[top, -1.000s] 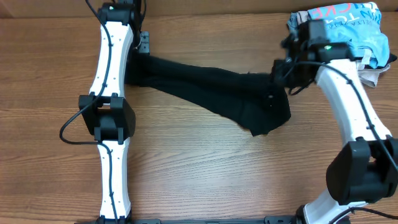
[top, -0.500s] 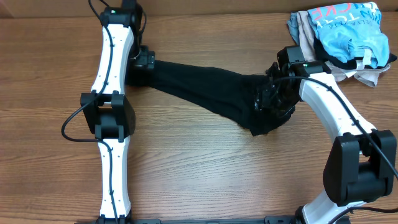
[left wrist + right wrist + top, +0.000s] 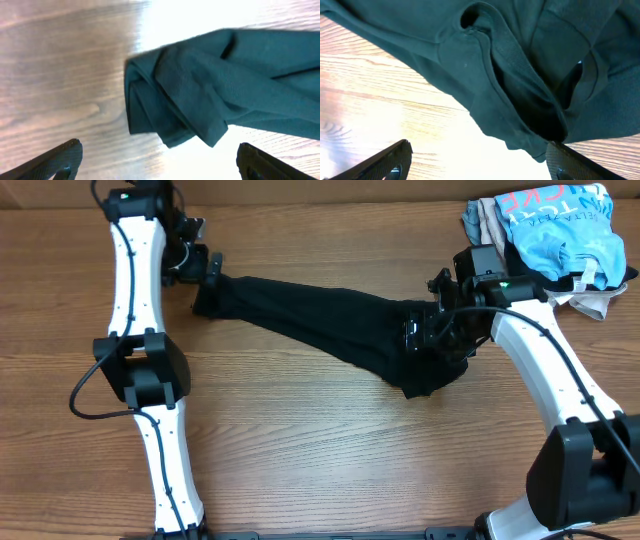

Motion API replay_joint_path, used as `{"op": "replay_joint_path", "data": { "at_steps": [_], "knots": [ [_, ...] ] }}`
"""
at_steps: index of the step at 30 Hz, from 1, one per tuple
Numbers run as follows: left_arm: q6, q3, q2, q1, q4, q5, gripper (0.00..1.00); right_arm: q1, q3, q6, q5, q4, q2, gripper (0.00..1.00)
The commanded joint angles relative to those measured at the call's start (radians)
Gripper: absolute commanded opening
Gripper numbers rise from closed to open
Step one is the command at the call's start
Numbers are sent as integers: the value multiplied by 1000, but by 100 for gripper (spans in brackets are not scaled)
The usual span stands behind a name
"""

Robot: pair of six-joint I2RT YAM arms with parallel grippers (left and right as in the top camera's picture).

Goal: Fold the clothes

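The clothes, a black shirt, lie on the wooden table as a long crumpled band running from upper left to lower right. My left gripper is at the band's left end, open. In the left wrist view the bunched end lies on the wood ahead of the gripper, with only bare table between the fingers. My right gripper hovers over the wider right end, also open. In the right wrist view folded layers of the shirt lie ahead of the gripper, just above the right finger.
A pile of other garments sits at the back right corner: a light blue printed tee on top of beige and grey pieces. The right arm's elbow stands at the front right and the left arm's elbow at the left.
Both grippers have opened and let go of the shirt's ends. The left arm has swung left, off the shirt's end. The right gripper has come down over the shirt's right end.
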Motion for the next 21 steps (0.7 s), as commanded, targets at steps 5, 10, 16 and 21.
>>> {"op": "replay_joint_path", "data": {
  "at_steps": [5,10,16,21],
  "knots": [
    [94,-23,-11,1,51,84,100,-5,27,-51,-16,-30,-27,89],
    [143,-99,-11,1,105,84,100,-5,27,-56,-12,-48,-27,89],
    [145,-232,-11,3,201,85,99,-5,27,-56,-12,-65,-27,89],
    [141,-288,-11,3,233,84,97,-5,27,-56,-1,-70,-27,89]
  ]
}}
